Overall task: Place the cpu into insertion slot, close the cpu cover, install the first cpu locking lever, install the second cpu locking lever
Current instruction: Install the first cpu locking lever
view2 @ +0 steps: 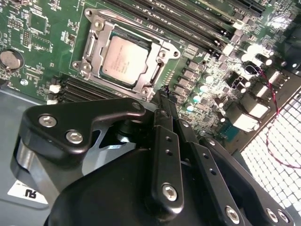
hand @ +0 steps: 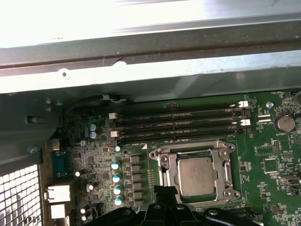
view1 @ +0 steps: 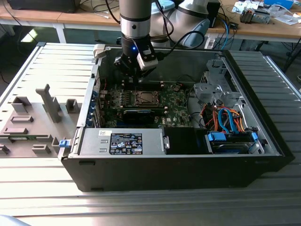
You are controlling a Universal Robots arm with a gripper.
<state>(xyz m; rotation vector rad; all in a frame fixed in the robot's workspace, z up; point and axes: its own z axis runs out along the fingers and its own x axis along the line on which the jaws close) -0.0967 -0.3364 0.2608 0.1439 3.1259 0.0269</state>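
The pincer (view2: 165, 94), fingers pressed together and empty, hangs near the silvery-grey cpu (view2: 125, 58), seated under its cover (view2: 96, 33).

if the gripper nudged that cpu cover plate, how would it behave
The cpu cover looks like thin stiff metal, so it would likely pivot rather than flex. It lies flat around the cpu, so sliding or tipping seems unlikely. Its bare surface may be slippery.

You can read no print here: the label (view1: 125, 142) on the grey power supply (view1: 120, 142) carries text too small to make out.
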